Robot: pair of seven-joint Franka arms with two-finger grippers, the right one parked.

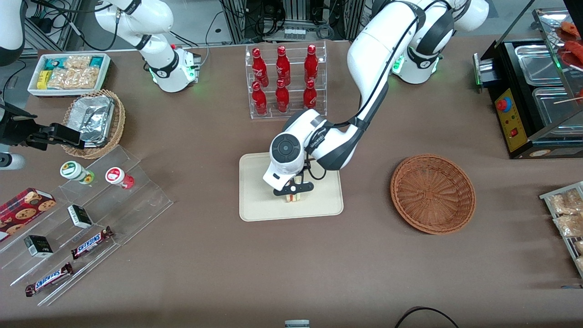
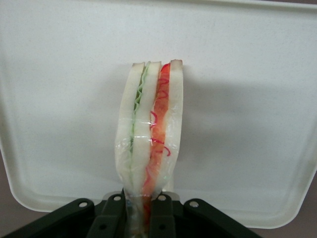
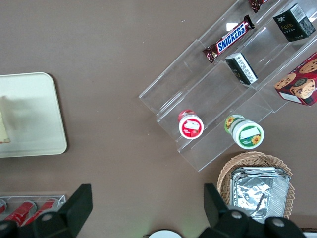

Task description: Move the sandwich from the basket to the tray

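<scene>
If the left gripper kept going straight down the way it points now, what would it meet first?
The left gripper, shut on the sandwich, points down at the tray; the sandwich would likely press on the tray first, if not already touching.

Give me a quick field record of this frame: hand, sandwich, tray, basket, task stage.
hand: left arm's hand low over the tray, shut on the sandwich
sandwich: sandwich pinched at one end between the fingers, over the tray, filling edge showing
tray: tray near table centre, nearer the front camera than the bottle rack
basket: basket beside the tray toward the working arm's end, nothing in it
task stage: sandwich carried to the tray, not yet released
</scene>
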